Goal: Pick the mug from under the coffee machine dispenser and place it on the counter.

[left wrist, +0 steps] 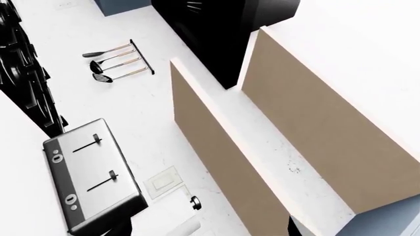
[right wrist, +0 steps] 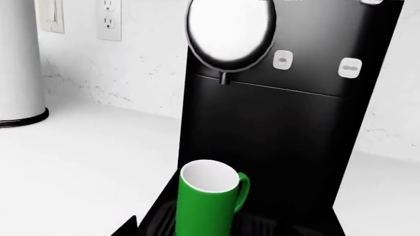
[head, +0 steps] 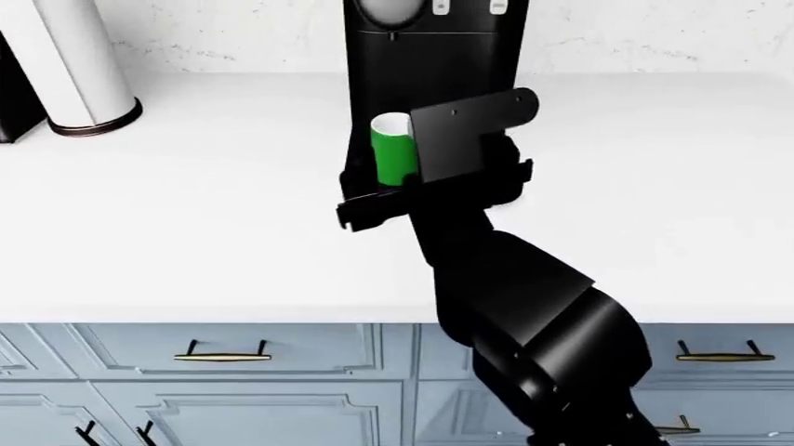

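Note:
The green mug (head: 393, 149) stands upright on the ridged drip tray of the black coffee machine (head: 434, 56), under its spout. In the right wrist view the mug (right wrist: 204, 204) fills the lower middle, white inside, with its handle turned to the right. My right gripper (head: 387, 192) reaches in low at the mug's base, jaws on either side of it. One dark fingertip (right wrist: 131, 227) shows a little apart from the mug's wall, so the gripper looks open. The white counter (head: 186, 223) spreads all round. My left gripper is out of view.
A white paper-towel roll (head: 81, 65) stands at the back left. Light blue cabinets with brass handles (head: 223, 353) run below the counter edge. The left wrist view shows a toaster (left wrist: 92, 177), a utensil rack (left wrist: 118, 61) and brown cabinet sides (left wrist: 223, 147).

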`<state>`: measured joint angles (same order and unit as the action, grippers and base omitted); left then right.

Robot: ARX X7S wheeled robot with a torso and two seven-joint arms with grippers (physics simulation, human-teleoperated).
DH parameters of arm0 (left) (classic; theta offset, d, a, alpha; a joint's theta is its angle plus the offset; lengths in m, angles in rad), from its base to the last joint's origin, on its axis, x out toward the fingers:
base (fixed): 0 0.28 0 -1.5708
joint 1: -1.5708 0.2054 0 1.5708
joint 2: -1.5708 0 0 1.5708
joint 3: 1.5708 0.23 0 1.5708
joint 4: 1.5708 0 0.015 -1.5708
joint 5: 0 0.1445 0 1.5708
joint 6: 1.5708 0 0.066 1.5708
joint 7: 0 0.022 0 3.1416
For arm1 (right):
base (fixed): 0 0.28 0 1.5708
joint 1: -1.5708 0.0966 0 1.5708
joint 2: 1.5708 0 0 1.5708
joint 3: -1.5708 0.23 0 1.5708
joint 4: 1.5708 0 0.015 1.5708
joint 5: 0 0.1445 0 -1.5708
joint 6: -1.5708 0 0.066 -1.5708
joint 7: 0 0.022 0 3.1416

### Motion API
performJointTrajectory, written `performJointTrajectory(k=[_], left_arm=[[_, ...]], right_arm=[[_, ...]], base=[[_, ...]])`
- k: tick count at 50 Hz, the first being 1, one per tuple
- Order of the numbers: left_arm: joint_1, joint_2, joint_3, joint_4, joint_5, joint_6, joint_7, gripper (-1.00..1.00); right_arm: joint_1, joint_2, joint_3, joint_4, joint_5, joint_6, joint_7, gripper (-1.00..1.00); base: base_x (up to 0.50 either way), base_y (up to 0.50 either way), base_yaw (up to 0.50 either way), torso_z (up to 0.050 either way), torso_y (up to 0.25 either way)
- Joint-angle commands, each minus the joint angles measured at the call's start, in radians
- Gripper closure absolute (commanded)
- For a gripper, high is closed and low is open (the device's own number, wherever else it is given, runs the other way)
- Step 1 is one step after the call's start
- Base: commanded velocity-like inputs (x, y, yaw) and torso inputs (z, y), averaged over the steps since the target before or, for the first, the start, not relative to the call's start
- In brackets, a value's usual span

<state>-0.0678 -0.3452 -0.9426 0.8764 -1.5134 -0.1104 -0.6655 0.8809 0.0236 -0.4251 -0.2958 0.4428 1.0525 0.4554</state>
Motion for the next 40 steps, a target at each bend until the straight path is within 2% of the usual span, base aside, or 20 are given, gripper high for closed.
performJointTrajectory(k=[1, 40], left_arm=[[0.000, 0.000, 0.002, -0.001, 0.001, 0.001, -0.001, -1.00], [0.002, 0.002, 0.004, -0.007, -0.001, 0.011, 0.001, -1.00]], right_arm=[[-0.010, 0.001, -0.046, 0.126, 0.011, -0.133, 0.004, -1.00], [0.103, -0.011, -0.142, 0.577, 0.083, -0.466, 0.017, -1.00]], base=[[0.00, 0.00, 0.00, 0.000, 0.000], [0.00, 0.00, 0.00, 0.000, 0.000]])
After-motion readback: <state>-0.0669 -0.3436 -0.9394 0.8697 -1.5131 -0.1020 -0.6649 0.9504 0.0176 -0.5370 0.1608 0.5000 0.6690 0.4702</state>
